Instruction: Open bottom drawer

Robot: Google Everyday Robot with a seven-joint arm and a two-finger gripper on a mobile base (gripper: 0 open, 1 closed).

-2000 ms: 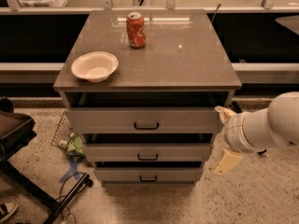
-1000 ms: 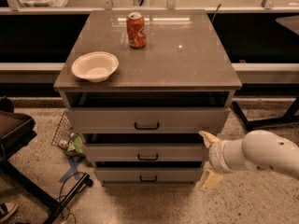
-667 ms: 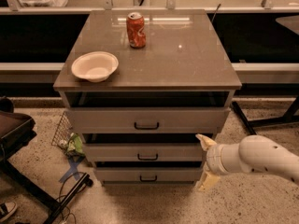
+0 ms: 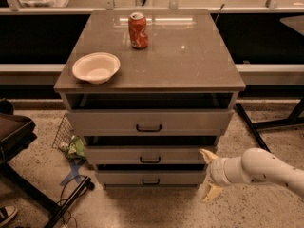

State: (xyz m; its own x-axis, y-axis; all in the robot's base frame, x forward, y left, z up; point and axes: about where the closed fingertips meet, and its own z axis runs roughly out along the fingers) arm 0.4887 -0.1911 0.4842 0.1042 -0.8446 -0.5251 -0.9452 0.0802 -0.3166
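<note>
Just right of bottom drawer (image 4: 150, 177), jaws spread apart.

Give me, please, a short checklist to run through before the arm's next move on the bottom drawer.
1. Gripper open: ok, its fingers stand apart, one above the other.
2. Gripper at the handle: not ok, it hangs by the right end of the bottom drawer; the handle sits mid-front.
3. Handle unobstructed: ok, nothing covers the black bar.
4. Gripper clear of the middle drawer: cannot tell, its upper finger overlaps that drawer's right corner.
5. Floor ahead of the drawer: ok, the floor clutter lies off to the left.
</note>
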